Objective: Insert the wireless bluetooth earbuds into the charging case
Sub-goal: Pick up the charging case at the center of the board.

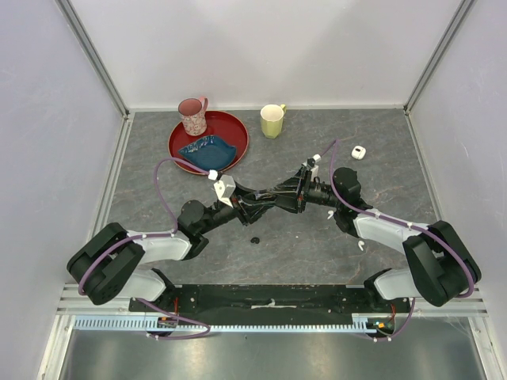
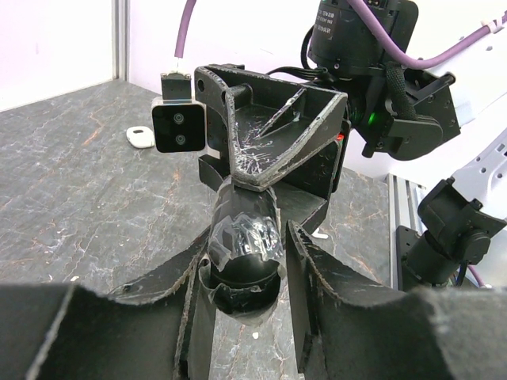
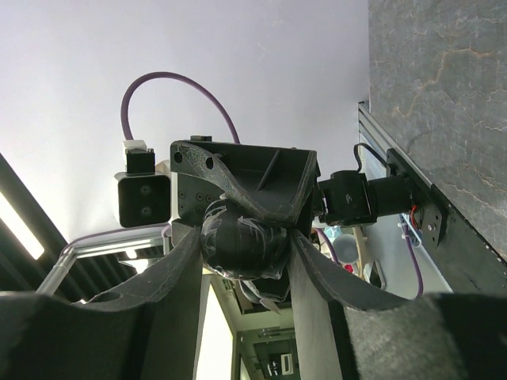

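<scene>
Over the middle of the table my left gripper (image 1: 277, 195) and right gripper (image 1: 299, 190) meet tip to tip. Their fingers interlock, black and wrapped in clear tape (image 2: 242, 229), seen in the right wrist view (image 3: 238, 237) too. In the left wrist view my left gripper (image 2: 247, 261) flanks a taped finger of the right gripper (image 2: 249, 186). The white charging case (image 1: 358, 152) lies on the table far right, away from both grippers, and shows small in the left wrist view (image 2: 139, 137). A tiny white piece, perhaps an earbud (image 1: 361, 246), lies by the right arm.
A red plate (image 1: 238, 127) holding a blue dish (image 1: 207, 152) and a pink mug (image 1: 192, 115) sits at the back left. A yellow mug (image 1: 272, 120) stands beside it. A small dark bit (image 1: 254, 240) lies under the arms. Walls enclose three sides.
</scene>
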You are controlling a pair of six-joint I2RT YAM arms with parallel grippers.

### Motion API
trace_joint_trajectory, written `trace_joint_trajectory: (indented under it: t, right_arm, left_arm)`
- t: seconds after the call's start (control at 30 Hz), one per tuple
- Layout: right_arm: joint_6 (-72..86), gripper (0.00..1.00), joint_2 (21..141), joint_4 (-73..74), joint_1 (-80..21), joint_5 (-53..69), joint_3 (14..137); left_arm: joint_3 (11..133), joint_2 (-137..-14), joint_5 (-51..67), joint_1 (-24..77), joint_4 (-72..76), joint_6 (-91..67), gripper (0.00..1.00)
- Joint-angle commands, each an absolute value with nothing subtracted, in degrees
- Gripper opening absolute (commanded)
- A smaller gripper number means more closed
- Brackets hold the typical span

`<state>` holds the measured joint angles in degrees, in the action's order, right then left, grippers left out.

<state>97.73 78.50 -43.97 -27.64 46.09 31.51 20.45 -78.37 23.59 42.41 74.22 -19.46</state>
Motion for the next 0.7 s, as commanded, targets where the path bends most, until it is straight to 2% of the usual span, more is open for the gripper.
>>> trace_joint_trajectory:
  t: [0.0, 0.5, 0.67]
  right_arm:
    - [98.00, 0.08, 78.75, -47.46, -27.86, 45.09, 31.03]
    - [98.61, 0.07, 78.40, -48.08, -27.86, 45.17, 31.11]
    - [98.53, 0.07, 78.31, -47.90, -27.86, 45.09, 30.94]
  left_arm:
    - [21.27, -76.99, 22.76, 42.98, 95.36, -16.79, 0.45]
    - [19.25, -75.94, 20.65, 42.98, 95.36, -14.94, 0.46]
    - [20.21, -76.29, 21.18, 42.98, 95.36, -15.99, 0.42]
